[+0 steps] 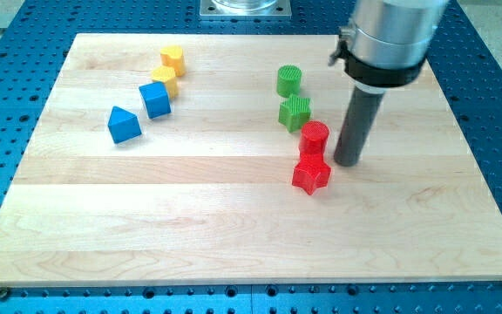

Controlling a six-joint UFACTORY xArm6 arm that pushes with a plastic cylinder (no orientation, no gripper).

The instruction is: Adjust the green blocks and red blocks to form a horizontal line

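Note:
A green cylinder (289, 80) sits right of the board's centre near the view's top. A green star-like block (295, 113) lies just below it. A red cylinder (315, 138) stands below and slightly right of that, and a red star block (310, 175) lies directly below the red cylinder, touching it. Together the four form a roughly vertical column. My tip (347, 162) rests on the board just right of the red cylinder and red star, close to them with a small gap.
Two yellow blocks (172, 59) (165, 79) and two blue blocks (155, 99) (124, 125) form a diagonal line at the view's upper left. The wooden board (234, 235) lies on a blue perforated table.

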